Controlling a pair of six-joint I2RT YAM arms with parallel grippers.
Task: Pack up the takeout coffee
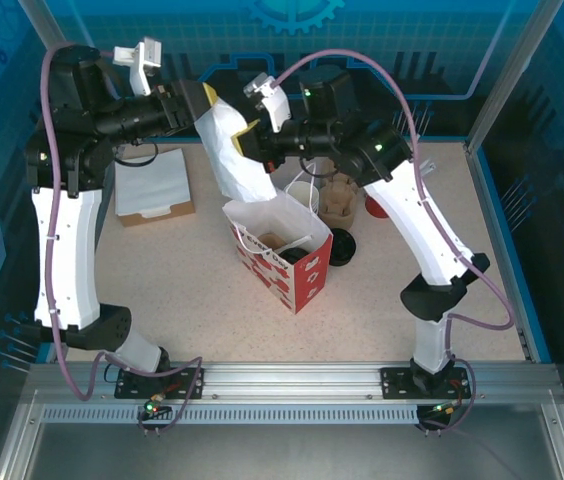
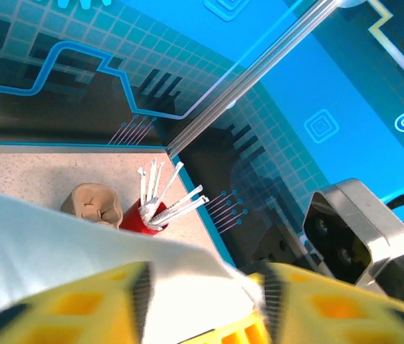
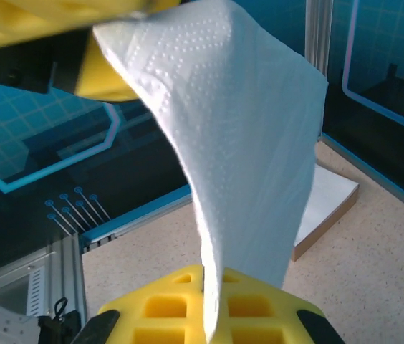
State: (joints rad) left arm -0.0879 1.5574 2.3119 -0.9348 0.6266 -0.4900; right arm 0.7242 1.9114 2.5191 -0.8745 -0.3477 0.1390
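Observation:
A white paper napkin point(image 1: 230, 150) hangs high above the table between both grippers. My right gripper point(image 1: 253, 146) is shut on its lower part, the sheet pinched between the yellow fingers point(image 3: 252, 308). My left gripper point(image 1: 208, 104) stands open at the napkin's top corner, and the sheet point(image 2: 80, 244) lies loosely across the gap between its fingers. Below stands an open red-and-white paper bag point(image 1: 297, 270). A white paper cup point(image 1: 303, 195) stands just behind the bag, its base hidden. The black lid point(image 1: 343, 247) lies on the table to the right of the bag.
A brown moulded cup carrier point(image 1: 340, 198) and a red cup of white straws point(image 1: 375, 207) stand behind the lid. A stack of napkins on a brown box point(image 1: 154, 185) sits at the back left. Blue walls and metal posts point(image 1: 507, 75) close in the back and sides.

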